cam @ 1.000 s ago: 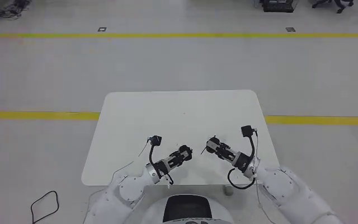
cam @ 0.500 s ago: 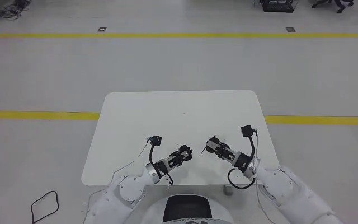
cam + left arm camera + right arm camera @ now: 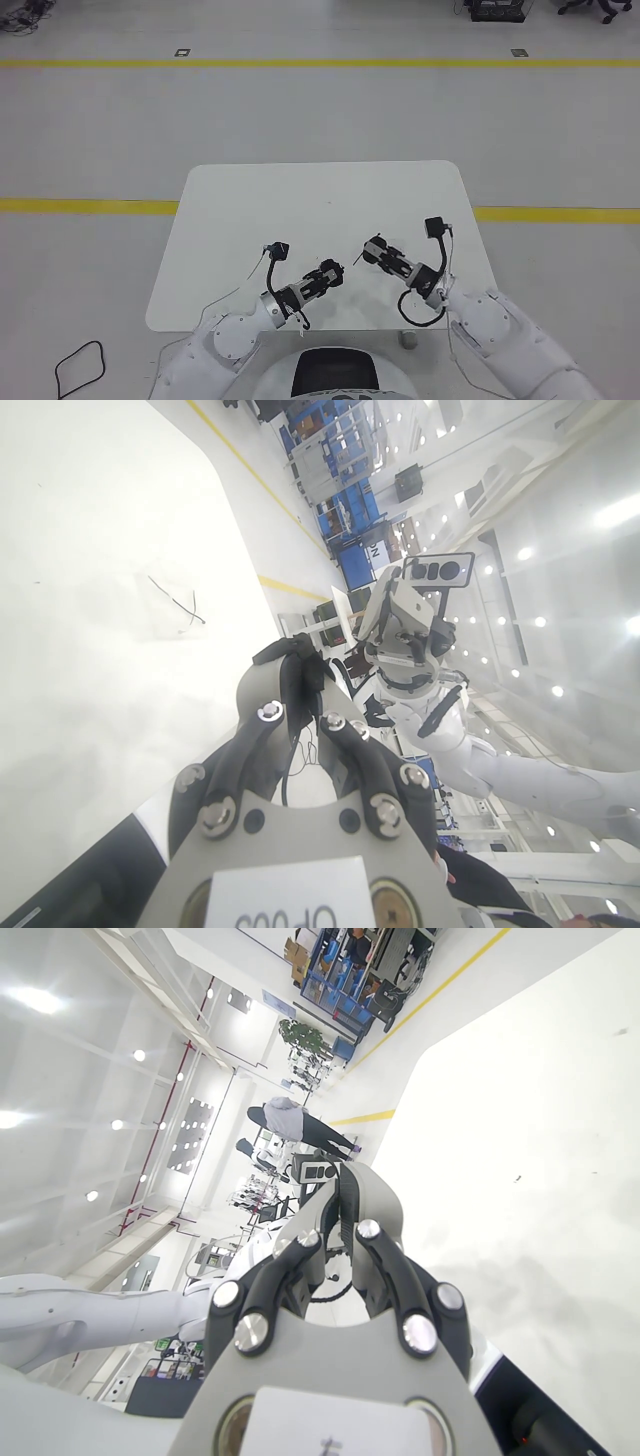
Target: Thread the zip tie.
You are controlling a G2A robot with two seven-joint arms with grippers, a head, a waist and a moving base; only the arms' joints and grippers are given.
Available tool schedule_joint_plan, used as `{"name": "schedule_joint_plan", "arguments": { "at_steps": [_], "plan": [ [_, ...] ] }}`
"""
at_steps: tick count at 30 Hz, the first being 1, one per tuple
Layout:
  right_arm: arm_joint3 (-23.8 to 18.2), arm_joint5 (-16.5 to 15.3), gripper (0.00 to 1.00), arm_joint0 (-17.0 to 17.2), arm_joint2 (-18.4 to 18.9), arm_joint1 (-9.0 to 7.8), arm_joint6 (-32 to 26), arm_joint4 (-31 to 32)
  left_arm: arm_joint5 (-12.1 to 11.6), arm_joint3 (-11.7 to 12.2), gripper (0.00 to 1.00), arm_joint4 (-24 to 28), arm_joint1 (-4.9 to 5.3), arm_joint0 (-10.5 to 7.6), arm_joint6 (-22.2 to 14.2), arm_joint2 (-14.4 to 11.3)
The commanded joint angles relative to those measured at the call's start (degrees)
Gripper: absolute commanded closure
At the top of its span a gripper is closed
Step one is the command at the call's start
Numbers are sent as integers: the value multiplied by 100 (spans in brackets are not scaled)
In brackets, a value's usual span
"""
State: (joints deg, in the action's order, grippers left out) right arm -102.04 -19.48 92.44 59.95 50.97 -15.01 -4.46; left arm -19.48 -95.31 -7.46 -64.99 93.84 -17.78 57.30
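Thin black zip tie strands (image 3: 175, 602) lie crossed on the white table (image 3: 300, 200), a short way beyond my left gripper's tips. My left gripper (image 3: 336, 268) (image 3: 300, 657) hovers near the table's front edge with its black pads pressed together; whether anything sits between them I cannot tell. My right gripper (image 3: 366, 251) (image 3: 345, 1190) faces it from a small distance, also shut, ribbed pads touching. The two tips point at each other with a narrow gap between them. The right arm's wrist (image 3: 400, 635) shows in the left wrist view.
The table's front edge (image 3: 250, 328) lies just under both forearms. A few small dark specks (image 3: 517, 1178) dot the table surface. Yellow floor lines (image 3: 90, 206) run past the table's sides.
My right gripper has shifted slightly toward the table's middle and closer to the left gripper. The left arm has stayed still.
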Motion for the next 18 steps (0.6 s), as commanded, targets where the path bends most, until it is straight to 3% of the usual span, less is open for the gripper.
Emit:
{"name": "schedule_joint_plan", "arguments": {
  "at_steps": [1,6,18],
  "plan": [
    [54,0,100,-69,-19,40,-80,-27,0,0,100,0,0,0,0,0],
    [229,0,100,-224,17,141,-349,-274,0,0,100,0,0,0,0,0],
    [229,0,100,-224,17,141,-349,-274,0,0,100,0,0,0,0,0]
  ]
}}
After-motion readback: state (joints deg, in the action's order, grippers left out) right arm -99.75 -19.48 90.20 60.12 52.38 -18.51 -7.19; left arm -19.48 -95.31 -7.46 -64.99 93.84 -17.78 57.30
